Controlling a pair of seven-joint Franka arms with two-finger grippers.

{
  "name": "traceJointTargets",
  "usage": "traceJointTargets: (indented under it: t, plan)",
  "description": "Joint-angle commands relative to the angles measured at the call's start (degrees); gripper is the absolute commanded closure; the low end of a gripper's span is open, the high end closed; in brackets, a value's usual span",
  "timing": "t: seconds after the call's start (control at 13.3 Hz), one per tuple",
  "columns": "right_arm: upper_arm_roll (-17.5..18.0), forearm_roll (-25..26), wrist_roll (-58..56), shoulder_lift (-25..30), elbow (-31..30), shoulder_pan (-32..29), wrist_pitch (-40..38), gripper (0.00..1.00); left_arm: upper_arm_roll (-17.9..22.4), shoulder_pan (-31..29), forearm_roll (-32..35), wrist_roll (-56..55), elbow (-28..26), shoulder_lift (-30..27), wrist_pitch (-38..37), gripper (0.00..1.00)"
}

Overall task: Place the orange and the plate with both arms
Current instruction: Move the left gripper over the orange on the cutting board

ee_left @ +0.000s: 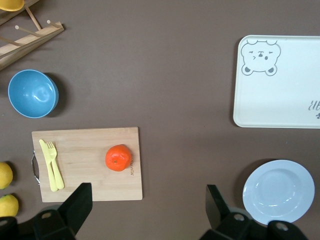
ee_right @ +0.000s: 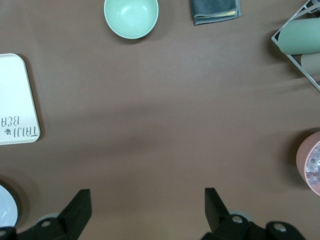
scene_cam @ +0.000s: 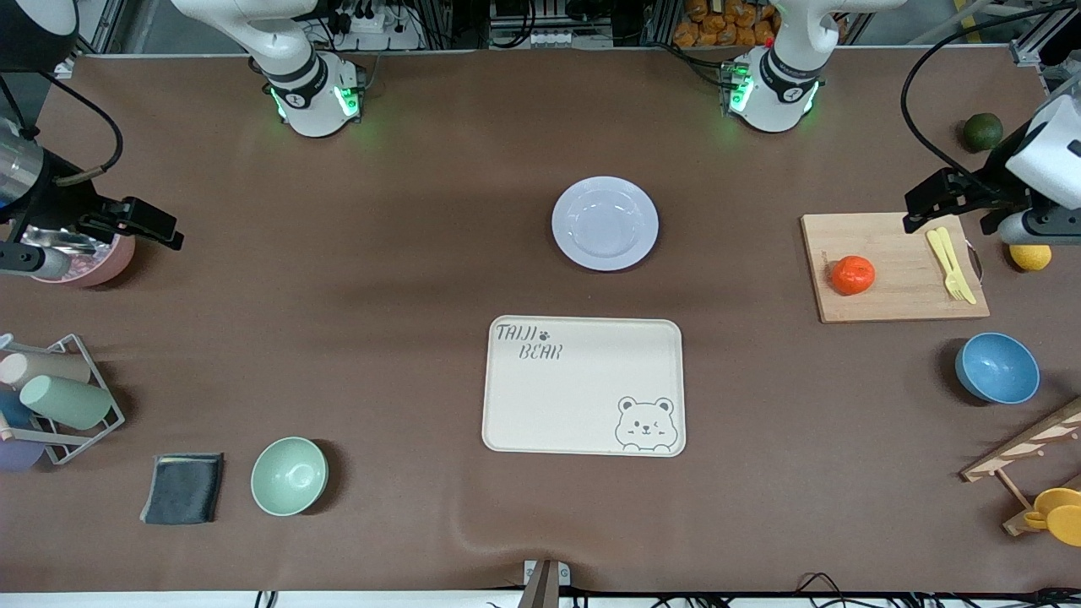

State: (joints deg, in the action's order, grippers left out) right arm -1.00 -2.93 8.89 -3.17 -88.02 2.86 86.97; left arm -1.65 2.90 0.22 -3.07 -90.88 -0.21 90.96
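From my screen, starting at the right arm's end of the worktop (scene_cam: 405,253): the right tool (scene_cam: 139,221) hangs above the pink cup (scene_cam: 93,257), its fingers (ee_right: 77,210) spread wide with nothing between them. Its own fingertips show near the bottom edge in the right wrist view, and in the front view the arm covers most of the cup, so I can't make out what glints inside. The rack (scene_cam: 63,405) of cups is cut by the picture's edge.

The plate (scene_cam: 605,223) sits flat mid-worktop, well apart from both tools, roughly between them. The tray (scene_cam: 583,386) lies just nearer the front camera than the plate, apart from it.

At the left arm's end, the left tool (scene_cam: 942,198) hovers over the board's (scene_cam: 895,266) corner by the yellow cutlery (scene_cam: 950,263), jaws fully apart, holding nothing. The orange (scene_cam: 852,274) rests on the board near the tool, toward the worktop's middle from it and untouched; in the left wrist view it shows between the two fingers (ee_left: 75,207), higher up. The arm partly hides a lemon (scene_cam: 1030,256).
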Motion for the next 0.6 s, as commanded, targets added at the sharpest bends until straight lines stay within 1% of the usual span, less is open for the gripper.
traceJointTargets:
  t: [0.0,0.23,0.38,0.53]
  plan:
    - [0.21,0.73,0.6,0.35,-0.31,0.3,-0.14,0.0,-0.46,-0.18,1.54,-1.22,-0.35,1.0,0.01,0.0]
    - [0.21,0.38,0.69,0.18,-0.31,0.39,0.12,0.0,-0.54,-0.44,2.06,-1.06,-4.82,1.17,1.32,0.0]
    - [0.21,0.38,0.69,-0.61,-0.31,0.48,0.3,0.0,-0.46,-0.88,2.94,-0.97,-9.82,1.18,5.26,0.0]
    - [0.29,0.21,0.78,-0.61,-0.31,0.39,0.48,0.0,-0.54,-4.29,3.21,0.08,-15.7,1.09,10.61,0.0]
